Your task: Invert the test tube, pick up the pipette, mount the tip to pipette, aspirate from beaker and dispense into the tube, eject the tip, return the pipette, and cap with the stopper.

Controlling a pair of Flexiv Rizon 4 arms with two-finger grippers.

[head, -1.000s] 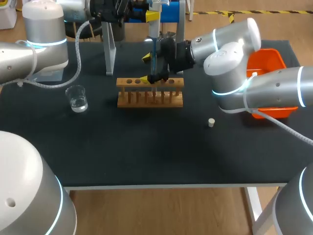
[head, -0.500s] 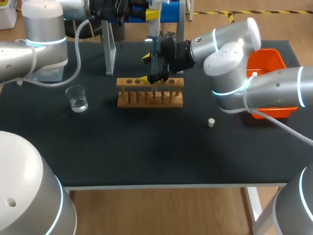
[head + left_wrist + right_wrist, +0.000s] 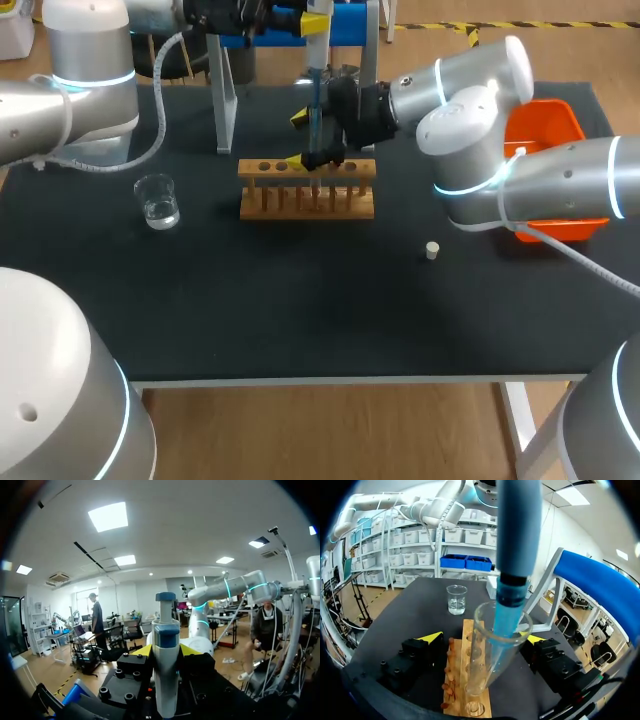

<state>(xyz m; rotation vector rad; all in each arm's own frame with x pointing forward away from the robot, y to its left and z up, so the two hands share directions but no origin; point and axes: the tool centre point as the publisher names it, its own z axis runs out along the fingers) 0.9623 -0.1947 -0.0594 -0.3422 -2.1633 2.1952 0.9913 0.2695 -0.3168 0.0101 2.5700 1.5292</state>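
Glass test tube stands tilted in the wooden rack at mid-table. It sits between the fingers of the right claw, which are apart on either side and do not visibly touch it. Left claw is clamped on the pipette, holding it upright from above, with the blue tip inside the tube mouth. Risks, as I judge them: the tube leans and nothing grips it, so a sideways drag of the tip on the rim could tip it further or lift it out of its hole. A pull-out off the tube's axis could knock the tip loose early or flick drops onto the rack. A fast dispense on the slanted wall could splash. Cannot tell if any liquid is in the tube. Beaker sits left of the rack, the stopper lies near-right on the table, and the orange bin is far right. Versus the earlier frames, the left arm and pipette top have shifted slightly, up or toward the far side, cannot tell which. Right arm, rack, beaker and stopper are unchanged.
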